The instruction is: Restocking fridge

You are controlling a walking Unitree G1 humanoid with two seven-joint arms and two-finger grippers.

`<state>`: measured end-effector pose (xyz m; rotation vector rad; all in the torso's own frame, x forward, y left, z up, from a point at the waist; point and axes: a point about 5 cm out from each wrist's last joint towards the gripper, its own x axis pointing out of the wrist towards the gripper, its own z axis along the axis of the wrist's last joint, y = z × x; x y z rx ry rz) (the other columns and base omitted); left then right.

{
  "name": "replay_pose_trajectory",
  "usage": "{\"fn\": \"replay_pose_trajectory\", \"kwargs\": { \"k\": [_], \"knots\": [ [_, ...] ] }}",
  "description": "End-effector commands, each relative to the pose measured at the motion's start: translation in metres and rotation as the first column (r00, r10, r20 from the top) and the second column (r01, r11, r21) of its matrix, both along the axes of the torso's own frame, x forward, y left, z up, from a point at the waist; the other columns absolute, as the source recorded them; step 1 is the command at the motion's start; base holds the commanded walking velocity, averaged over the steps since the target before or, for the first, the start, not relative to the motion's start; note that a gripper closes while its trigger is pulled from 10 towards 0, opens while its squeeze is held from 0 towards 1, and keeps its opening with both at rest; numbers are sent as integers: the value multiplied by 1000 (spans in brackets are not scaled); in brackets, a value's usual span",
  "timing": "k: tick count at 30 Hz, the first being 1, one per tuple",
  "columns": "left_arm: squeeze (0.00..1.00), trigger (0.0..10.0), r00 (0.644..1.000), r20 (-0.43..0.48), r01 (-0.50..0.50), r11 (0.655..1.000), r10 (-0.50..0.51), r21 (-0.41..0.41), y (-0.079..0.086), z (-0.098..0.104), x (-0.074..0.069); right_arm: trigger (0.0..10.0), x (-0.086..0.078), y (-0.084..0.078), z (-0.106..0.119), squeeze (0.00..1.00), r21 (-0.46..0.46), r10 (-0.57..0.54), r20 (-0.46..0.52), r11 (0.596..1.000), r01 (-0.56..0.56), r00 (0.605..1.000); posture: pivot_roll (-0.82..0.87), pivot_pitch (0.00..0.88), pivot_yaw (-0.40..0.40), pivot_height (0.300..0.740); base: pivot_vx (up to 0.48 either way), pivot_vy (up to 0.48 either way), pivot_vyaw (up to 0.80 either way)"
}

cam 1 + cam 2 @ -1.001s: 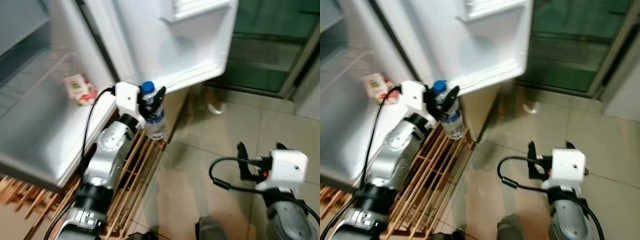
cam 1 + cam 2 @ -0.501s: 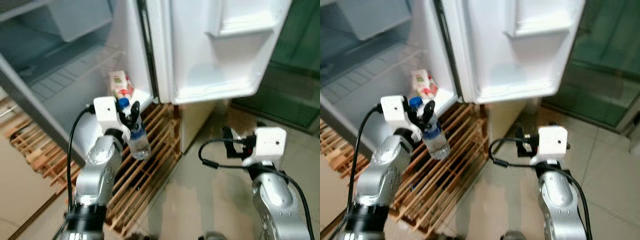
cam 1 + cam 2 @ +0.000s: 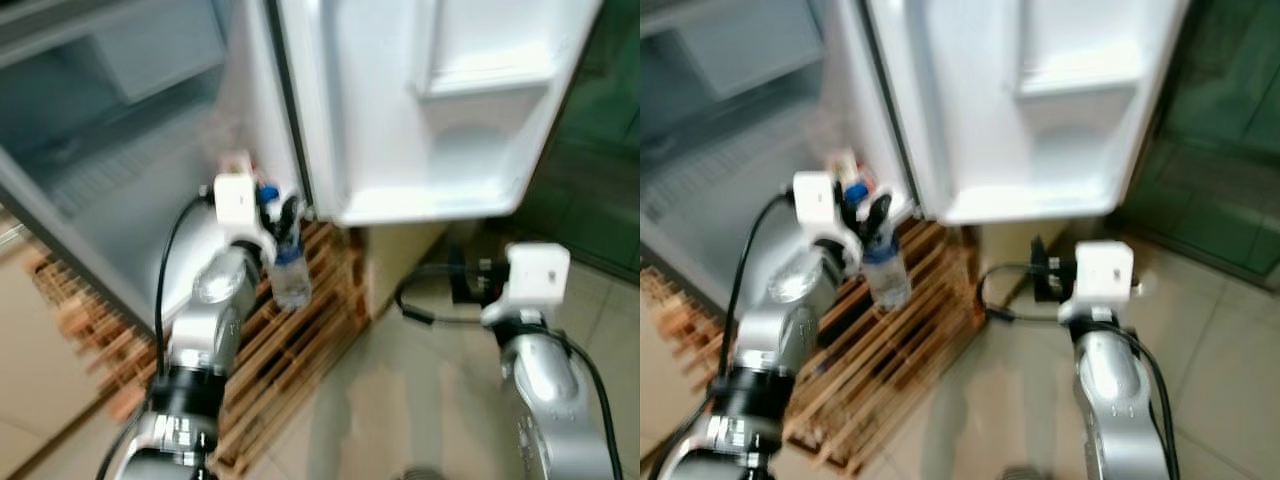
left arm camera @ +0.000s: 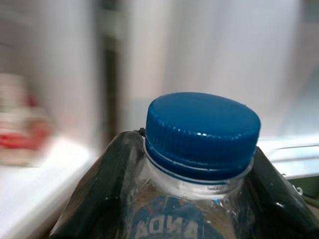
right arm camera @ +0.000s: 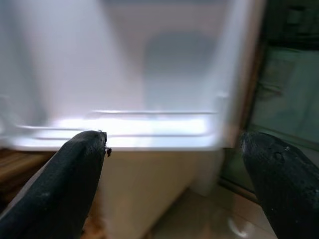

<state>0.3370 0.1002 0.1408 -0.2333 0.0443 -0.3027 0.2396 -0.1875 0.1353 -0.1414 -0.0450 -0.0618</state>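
The left gripper (image 3: 278, 213) grasps a water bottle (image 3: 290, 270) by its neck, both fingers (image 4: 97, 184) pressed to the plastic just under the blue cap (image 4: 203, 133), so the bottle hangs upright in the air over the wooden pallet (image 3: 300, 340) under the fridge (image 3: 130, 190). It sits just outside the open compartment, near the hinge edge of the open door (image 3: 440, 110), with a small red and white carton (image 3: 845, 165) on the shelf just behind it. The right gripper (image 5: 174, 184) hangs spread and empty, facing the bottom ledge of the door. The step in hand looks like carrying the bottle into the fridge. To do it well, the arm should lift the bottle clear of the shelf lip before moving inward, keep it upright so the base meets the shelf flat, and aim for a bare patch beside the carton rather than against it. The views are blurred, so it seems wise to let the body settle first. A grip at the neck lets the bottle swing, so a slow approach and a late release should keep it from toppling.
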Motion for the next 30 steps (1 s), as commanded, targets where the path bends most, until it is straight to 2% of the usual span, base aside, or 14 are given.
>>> {"fn": "replay_pose_trajectory", "kwargs": {
  "k": [1, 4, 12, 14, 18, 23, 30],
  "knots": [
    [0, 10000, 998, 64, 19, 1000, -19, 2, 0, 14, 4, 10000, 1, 5, 4, 357, 3, 13, 24, 1000, -13, 1000, -213, 0, 154, 740, 337, -337, 0],
    [0, 10000, 996, 60, 67, 998, -66, -11, -4, 10, 2, 10000, 2, 6, 4, 365, -7, 19, 26, 1000, -18, 999, -213, 0, 153, 740, 356, -315, 0],
    [0, 10000, 995, 71, 65, 998, -63, -21, -5, 11, -1, 10000, 1, 7, 3, 365, -11, 36, 21, 999, -36, 999, -213, 0, 141, 740, 48, -35, 0],
    [0, 10000, 988, 98, 120, 992, -117, -24, -11, 16, -12, 10000, -1, 6, 1, 365, -17, 47, 10, 999, -46, 999, -211, 0, 133, 740, 0, 0, 0],
    [0, 10000, 969, 155, 199, 980, -192, -30, -20, 30, -23, 10000, -1, 7, -1, 361, -17, 55, 3, 998, -55, 998, -204, 0, 125, 740, 0, 0, 0],
    [0, 10000, 952, 232, 211, 977, -202, -17, -27, 49, -19, 10000, -1, 10, -2, 369, -17, 70, -2, 997, -70, 998, -199, 0, 119, 740, 0, 0, 0],
    [0, 10000, 932, 320, 172, 985, -171, 27, -32, 69, -8, 10000, -4, 12, -3, 369, -20, 87, -12, 996, -87, 996, -204, 0, 106, 740, 0, 0, 0]
  ]
}}
